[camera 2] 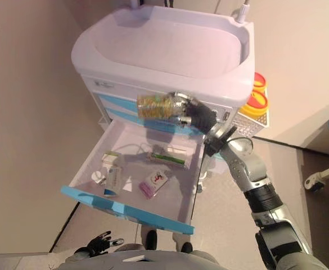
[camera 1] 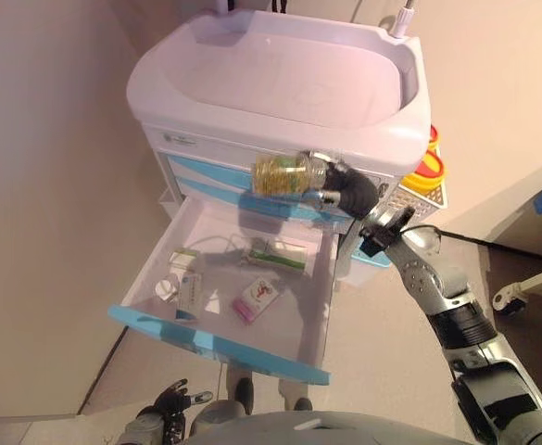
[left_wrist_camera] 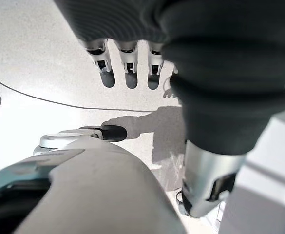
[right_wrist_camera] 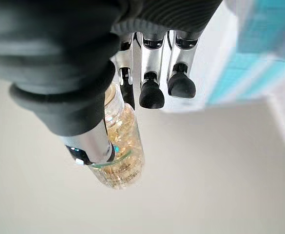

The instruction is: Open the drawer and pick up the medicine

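A clear medicine bottle full of yellow capsules hangs sideways above the open drawer, with my right hand shut on it. In the right wrist view the thumb and one finger pinch the bottle, while the other fingertips curl beside it. The drawer belongs to a white cart with blue drawer fronts and is pulled far out. Inside lie several small medicine boxes, among them a pink one and a green one. My left hand hangs low by the floor, fingers relaxed and holding nothing.
A yellow and red container stands in a mesh basket on the cart's right side. A wheeled frame stands on the floor at the far right. A wall runs along the left of the cart.
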Robot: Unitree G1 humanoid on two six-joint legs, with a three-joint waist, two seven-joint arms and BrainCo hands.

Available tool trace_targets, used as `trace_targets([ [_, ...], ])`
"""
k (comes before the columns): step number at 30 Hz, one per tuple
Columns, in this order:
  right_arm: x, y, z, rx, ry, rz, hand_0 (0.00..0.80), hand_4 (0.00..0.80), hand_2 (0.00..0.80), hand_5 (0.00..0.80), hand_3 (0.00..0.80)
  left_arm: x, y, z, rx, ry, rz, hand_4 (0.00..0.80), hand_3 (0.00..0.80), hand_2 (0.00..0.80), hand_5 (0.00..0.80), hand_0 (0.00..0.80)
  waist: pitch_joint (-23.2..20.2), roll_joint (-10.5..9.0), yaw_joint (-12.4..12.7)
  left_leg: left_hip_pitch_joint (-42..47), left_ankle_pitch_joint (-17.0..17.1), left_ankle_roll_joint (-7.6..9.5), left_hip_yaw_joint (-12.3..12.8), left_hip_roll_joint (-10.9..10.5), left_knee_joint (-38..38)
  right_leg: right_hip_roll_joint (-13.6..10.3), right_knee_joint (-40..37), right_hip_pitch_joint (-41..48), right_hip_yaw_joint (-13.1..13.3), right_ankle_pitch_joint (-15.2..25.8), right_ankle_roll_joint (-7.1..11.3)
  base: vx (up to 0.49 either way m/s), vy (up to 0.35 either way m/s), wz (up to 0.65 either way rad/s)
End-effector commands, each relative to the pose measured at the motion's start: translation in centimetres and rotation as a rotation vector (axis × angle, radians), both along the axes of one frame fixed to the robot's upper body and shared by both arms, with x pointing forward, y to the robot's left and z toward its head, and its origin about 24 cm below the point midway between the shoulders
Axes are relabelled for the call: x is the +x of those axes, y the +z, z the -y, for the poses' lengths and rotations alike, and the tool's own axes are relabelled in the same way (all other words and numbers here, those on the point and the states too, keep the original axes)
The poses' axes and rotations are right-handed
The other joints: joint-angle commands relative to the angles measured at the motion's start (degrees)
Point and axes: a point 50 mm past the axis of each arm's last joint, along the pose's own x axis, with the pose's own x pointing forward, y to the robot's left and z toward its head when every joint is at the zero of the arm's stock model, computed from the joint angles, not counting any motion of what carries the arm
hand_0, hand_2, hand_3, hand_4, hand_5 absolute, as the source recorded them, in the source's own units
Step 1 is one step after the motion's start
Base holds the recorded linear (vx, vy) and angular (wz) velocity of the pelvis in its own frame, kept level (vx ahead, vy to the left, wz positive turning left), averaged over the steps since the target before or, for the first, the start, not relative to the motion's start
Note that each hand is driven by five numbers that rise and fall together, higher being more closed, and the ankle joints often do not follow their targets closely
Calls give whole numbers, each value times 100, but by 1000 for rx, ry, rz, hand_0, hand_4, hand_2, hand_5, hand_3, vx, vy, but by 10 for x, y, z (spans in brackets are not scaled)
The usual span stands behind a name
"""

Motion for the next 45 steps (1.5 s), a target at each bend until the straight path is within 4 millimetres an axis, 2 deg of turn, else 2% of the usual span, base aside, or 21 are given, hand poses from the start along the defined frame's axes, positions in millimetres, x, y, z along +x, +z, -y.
trace_targets([
  [1,4,63,13,129,-84,263,800,800,800,800,800,6,2,-10,20,-27,-15,0,0,0,0,0,-285,-61,197,136,-607,-39,-3,-110,6,-317,274,-147,63,124,400,50,30,-5],
  [5,16,88,28,47,-203,330,800,800,800,800,800,3,3,-15,26,-22,-31,0,0,0,0,0,-353,-85,272,139,-601,-53,-48,-121,6,-322,246,-101,8,111,380,46,35,1],
  [9,34,114,54,-45,-383,364,800,800,800,800,800,3,3,-20,33,-16,-51,0,0,0,0,0,-385,-137,388,147,-598,-66,-151,-155,6,-320,261,-45,-80,74,359,52,36,6],
  [15,55,144,98,-298,-667,383,800,800,800,800,800,4,5,-25,46,-16,-75,0,0,0,0,0,-389,-210,601,150,-572,-80,-346,-198,6,-353,304,23,-230,42,348,48,35,12],
  [17,57,150,104,-366,-715,381,800,800,800,800,800,4,5,-26,47,-10,-75,0,0,0,0,0,-380,-217,644,145,-566,-80,-397,-210,6,-361,305,37,-267,39,348,45,30,21],
  [20,60,159,118,-566,-811,390,800,800,800,800,800,2,6,-29,53,-1,-80,0,0,0,0,0,-365,-251,742,134,-543,-81,-483,-228,6,-379,326,53,-339,33,349,51,34,12],
  [22,60,167,131,-791,-881,411,800,800,800,800,800,1,7,-33,58,2,-78,0,0,0,0,0,-333,-287,836,124,-534,-79,-545,-243,6,-390,348,68,-389,11,350,43,32,20],
  [28,55,189,150,-1191,-953,404,800,800,800,800,800,-1,11,-43,74,11,-63,0,0,0,0,0,-275,-385,992,-18,-440,-68,-693,-265,6,-410,359,4,-508,47,375,13,13,14],
  [33,55,191,154,-1328,-920,315,800,800,800,800,800,-2,13,-49,85,12,-55,0,0,0,0,0,-218,-463,1075,-70,-411,-68,-751,-264,6,-421,368,-19,-569,59,385,10,0,7],
  [45,58,162,166,-1433,-775,43,800,800,800,800,800,1,17,-52,86,-14,-27,0,0,0,0,0,-98,-513,1157,-124,-388,-58,-780,-255,6,-451,400,-80,-591,83,410,0,0,6],
])
